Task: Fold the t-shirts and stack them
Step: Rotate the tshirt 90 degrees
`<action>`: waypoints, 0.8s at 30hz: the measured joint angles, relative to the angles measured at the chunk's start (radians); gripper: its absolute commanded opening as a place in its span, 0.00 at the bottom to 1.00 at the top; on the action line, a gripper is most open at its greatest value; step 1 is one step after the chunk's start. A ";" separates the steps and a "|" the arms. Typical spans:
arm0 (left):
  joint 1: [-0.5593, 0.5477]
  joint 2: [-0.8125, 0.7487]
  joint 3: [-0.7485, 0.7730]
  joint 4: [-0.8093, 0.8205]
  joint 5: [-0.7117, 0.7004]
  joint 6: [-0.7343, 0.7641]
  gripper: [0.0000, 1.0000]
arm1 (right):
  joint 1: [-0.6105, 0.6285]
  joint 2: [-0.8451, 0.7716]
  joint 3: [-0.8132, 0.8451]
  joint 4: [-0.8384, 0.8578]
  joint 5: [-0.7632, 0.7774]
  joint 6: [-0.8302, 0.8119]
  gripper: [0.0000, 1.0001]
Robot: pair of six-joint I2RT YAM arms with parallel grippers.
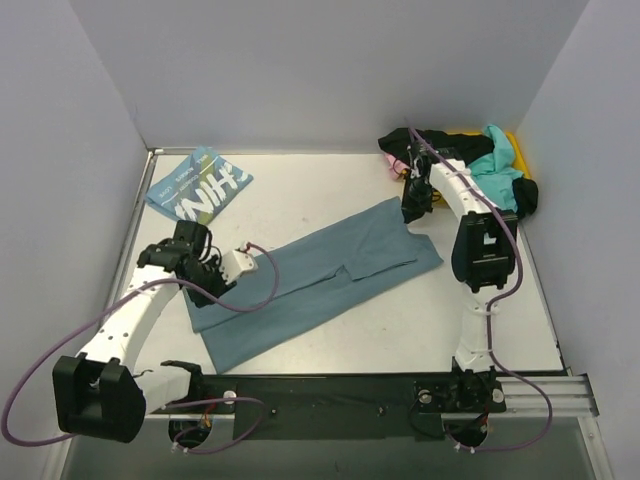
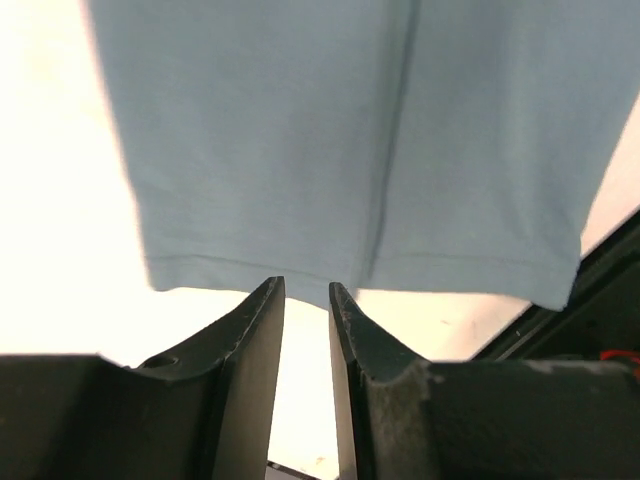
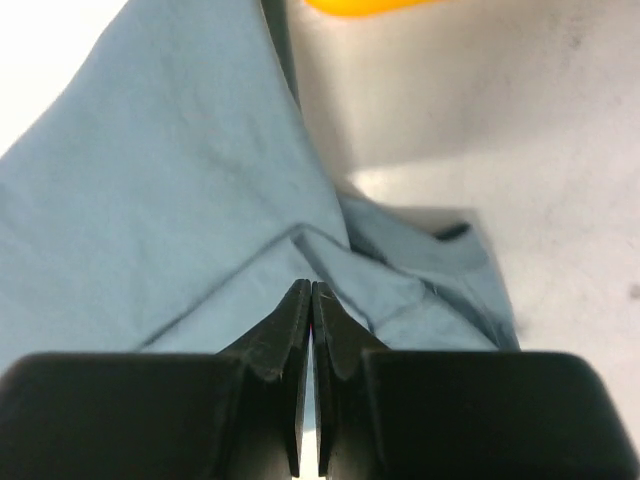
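The slate-teal t-shirt (image 1: pixel 320 280) lies spread diagonally across the table's middle. My left gripper (image 1: pixel 205 288) is at its near-left hem. In the left wrist view the fingers (image 2: pixel 262 320) stand a narrow gap apart, tips at the hem (image 2: pixel 300 270), with bare table showing between them. My right gripper (image 1: pixel 412 208) is at the shirt's far-right corner. In the right wrist view it (image 3: pixel 311 288) is shut, with a raised fold of the shirt (image 3: pixel 200 200) peaking at its tips. A folded light-blue t-shirt with white letters (image 1: pixel 200 187) lies far left.
A heap of black, pink and turquoise shirts (image 1: pixel 490 165) sits in the yellow bin (image 1: pixel 516 143) at the far right corner; the bin's edge shows in the right wrist view (image 3: pixel 370 5). White walls close in the table on three sides.
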State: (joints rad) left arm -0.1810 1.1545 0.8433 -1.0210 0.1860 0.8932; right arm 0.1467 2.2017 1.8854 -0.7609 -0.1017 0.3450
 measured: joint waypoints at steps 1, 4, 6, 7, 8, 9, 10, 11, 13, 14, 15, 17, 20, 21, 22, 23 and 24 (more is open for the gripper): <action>0.003 -0.002 0.035 0.002 0.010 -0.011 0.34 | 0.005 -0.021 -0.004 -0.011 0.010 -0.007 0.00; 0.016 0.037 0.087 0.057 0.016 -0.061 0.29 | -0.004 -0.119 -0.098 -0.007 0.032 -0.009 0.00; 0.025 0.109 0.094 0.126 0.001 -0.105 0.29 | -0.029 -0.204 -0.206 -0.006 0.040 -0.002 0.00; 0.032 0.159 0.097 0.160 -0.007 -0.124 0.29 | -0.044 -0.242 -0.266 0.001 0.042 0.002 0.00; 0.041 0.212 0.097 0.198 -0.014 -0.141 0.29 | -0.057 -0.276 -0.329 0.008 0.043 0.006 0.00; 0.054 0.264 0.097 0.232 -0.019 -0.158 0.29 | -0.069 -0.300 -0.387 0.013 0.043 0.013 0.00; 0.069 0.311 0.099 0.264 -0.023 -0.174 0.29 | -0.081 -0.311 -0.429 0.019 0.043 0.019 0.00; 0.080 0.345 0.103 0.285 -0.027 -0.182 0.29 | -0.094 -0.313 -0.469 0.021 0.042 0.022 0.00; 0.100 0.420 0.131 0.311 -0.033 -0.193 0.29 | -0.106 -0.283 -0.508 0.024 0.033 0.024 0.00; 0.106 0.448 0.146 0.323 -0.034 -0.194 0.29 | -0.106 -0.256 -0.508 0.027 0.029 0.023 0.00; 0.107 0.468 0.155 0.335 -0.034 -0.193 0.29 | -0.101 -0.222 -0.499 0.032 0.026 0.023 0.00; 0.107 0.481 0.153 0.351 -0.042 -0.182 0.29 | -0.087 -0.146 -0.438 0.005 0.027 0.013 0.00; 0.105 0.454 0.073 0.389 -0.068 -0.150 0.29 | -0.058 -0.054 -0.286 -0.052 0.026 0.009 0.00; 0.105 0.429 0.046 0.393 -0.075 -0.133 0.29 | -0.046 -0.012 -0.218 -0.066 0.026 0.005 0.00; 0.105 0.396 0.017 0.394 -0.077 -0.119 0.29 | -0.033 0.029 -0.145 -0.090 0.026 0.004 0.00; 0.105 0.360 -0.019 0.388 -0.080 -0.103 0.29 | -0.020 0.076 -0.064 -0.106 0.027 0.003 0.00; 0.105 0.330 -0.049 0.378 -0.081 -0.089 0.29 | -0.008 0.127 0.027 -0.135 0.025 0.002 0.00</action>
State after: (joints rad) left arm -0.0757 1.4845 0.7940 -0.6426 0.1051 0.8040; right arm 0.1383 2.3283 1.9125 -0.8955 -0.0765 0.3473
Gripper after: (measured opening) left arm 0.291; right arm 0.001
